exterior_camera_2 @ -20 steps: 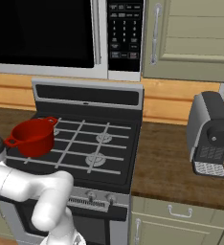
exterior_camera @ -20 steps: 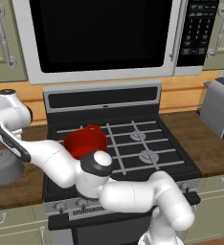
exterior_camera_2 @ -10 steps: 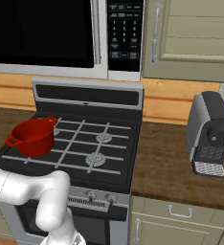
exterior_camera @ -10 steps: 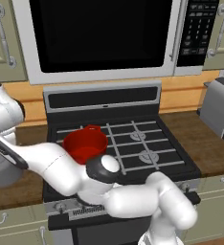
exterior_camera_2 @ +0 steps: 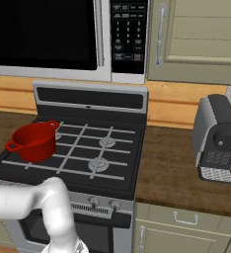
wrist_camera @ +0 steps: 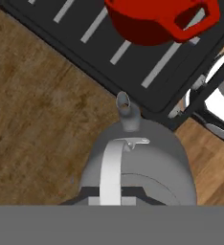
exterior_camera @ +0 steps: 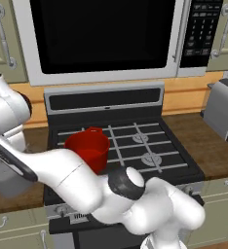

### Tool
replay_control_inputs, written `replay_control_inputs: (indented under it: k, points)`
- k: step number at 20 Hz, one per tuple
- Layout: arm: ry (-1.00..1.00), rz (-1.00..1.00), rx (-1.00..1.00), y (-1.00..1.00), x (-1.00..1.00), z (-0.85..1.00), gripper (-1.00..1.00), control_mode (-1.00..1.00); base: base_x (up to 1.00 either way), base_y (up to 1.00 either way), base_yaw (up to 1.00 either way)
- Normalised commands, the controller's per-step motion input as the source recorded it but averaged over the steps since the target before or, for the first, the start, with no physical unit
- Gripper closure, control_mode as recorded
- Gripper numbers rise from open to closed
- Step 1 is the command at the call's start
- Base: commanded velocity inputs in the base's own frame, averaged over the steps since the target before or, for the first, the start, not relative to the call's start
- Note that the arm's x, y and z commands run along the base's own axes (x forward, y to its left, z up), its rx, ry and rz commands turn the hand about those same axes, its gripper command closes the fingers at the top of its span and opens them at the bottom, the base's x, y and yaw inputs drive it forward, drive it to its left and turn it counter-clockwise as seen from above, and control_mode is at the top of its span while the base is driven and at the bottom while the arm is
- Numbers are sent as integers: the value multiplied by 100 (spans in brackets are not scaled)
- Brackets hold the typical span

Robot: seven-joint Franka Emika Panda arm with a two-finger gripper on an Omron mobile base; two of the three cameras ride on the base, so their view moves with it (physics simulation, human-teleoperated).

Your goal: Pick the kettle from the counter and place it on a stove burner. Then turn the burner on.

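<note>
The dull-grey kettle (wrist_camera: 150, 158) hangs from my gripper just above the dark wood counter (wrist_camera: 37, 119) left of the stove, with its spout (wrist_camera: 123, 107) pointing at the cooktop. My gripper (wrist_camera: 116, 197) sits directly over it, shut on the pale arched handle (wrist_camera: 111, 167). In the left base view the kettle (exterior_camera: 6, 177) shows at the far left, partly behind my arm. Free burners (exterior_camera: 150, 159) (exterior_camera_2: 98, 164) lie under the grate bars on the stove's right half.
A red two-handled pot (exterior_camera: 89, 146) (exterior_camera_2: 33, 141) (wrist_camera: 152, 19) occupies the front-left burner, close to the kettle. Stove knobs (exterior_camera_2: 93, 201) line the front panel. A grey coffee machine (exterior_camera_2: 216, 138) stands on the right counter. The microwave (exterior_camera: 101, 34) hangs above the stove.
My arm has swung further left and its upper links have shifted over the kettle. The kettle has moved with my gripper; the red pot has not visibly moved.
</note>
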Motion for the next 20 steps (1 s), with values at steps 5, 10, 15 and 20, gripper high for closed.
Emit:
replay_control_inputs:
  k: [5, 10, 15, 20]
  points:
    - [-16, 12, 0, -100, -65, 34, 100, -100, 0, 0, 0]
    - [-19, 13, 0, -100, -29, 34, 100, -100, 0, 0, 0]
    - [-19, 14, 0, -100, -9, 40, 100, -100, 0, 0, 0]
    - [-11, 14, 0, -100, -13, 25, 100, -100, 0, 0, 0]
